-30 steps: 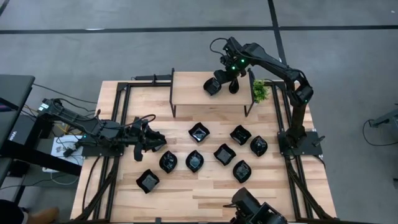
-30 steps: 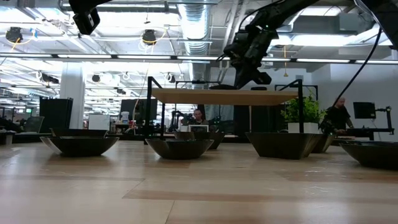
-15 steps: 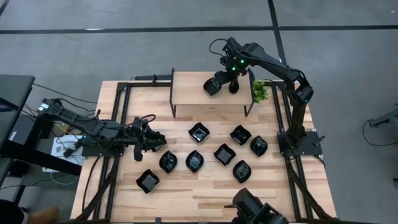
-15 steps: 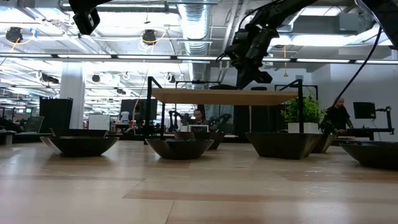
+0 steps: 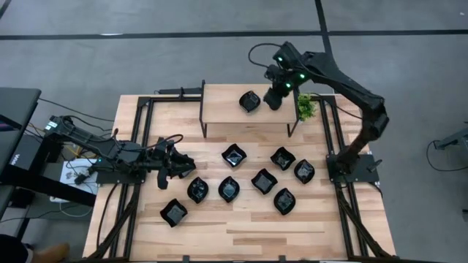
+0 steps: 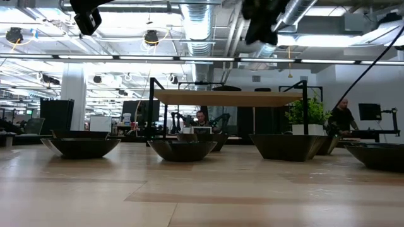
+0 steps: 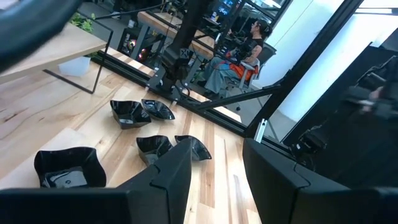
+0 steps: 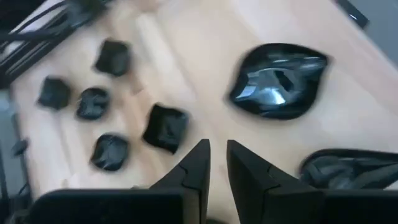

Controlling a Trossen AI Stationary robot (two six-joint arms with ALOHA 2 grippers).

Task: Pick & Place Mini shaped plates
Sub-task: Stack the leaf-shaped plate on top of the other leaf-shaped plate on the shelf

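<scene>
Two black mini plates rest on the raised wooden shelf (image 5: 223,109): one plate (image 5: 249,101) (image 8: 278,81) lies flat on its base, and a second plate (image 8: 348,168) shows partly beside it. My right gripper (image 5: 275,96) (image 8: 217,152) hangs above the shelf to the right of the first plate, with a narrow gap between its fingers and nothing held. It shows high above the shelf in the low view (image 6: 262,19). Several more black plates (image 5: 263,180) sit on the table. My left gripper (image 5: 183,164) (image 7: 216,155) waits open, high over the table's left side.
A small green plant (image 5: 306,107) stands at the shelf's right end, close to my right gripper. The shelf's black legs (image 5: 202,120) stand on the table. Bare wood lies along the near edge (image 5: 234,234). People sit in the room beyond (image 7: 239,53).
My right gripper has risen well above the shelf. The plate has stayed on the shelf where it was.
</scene>
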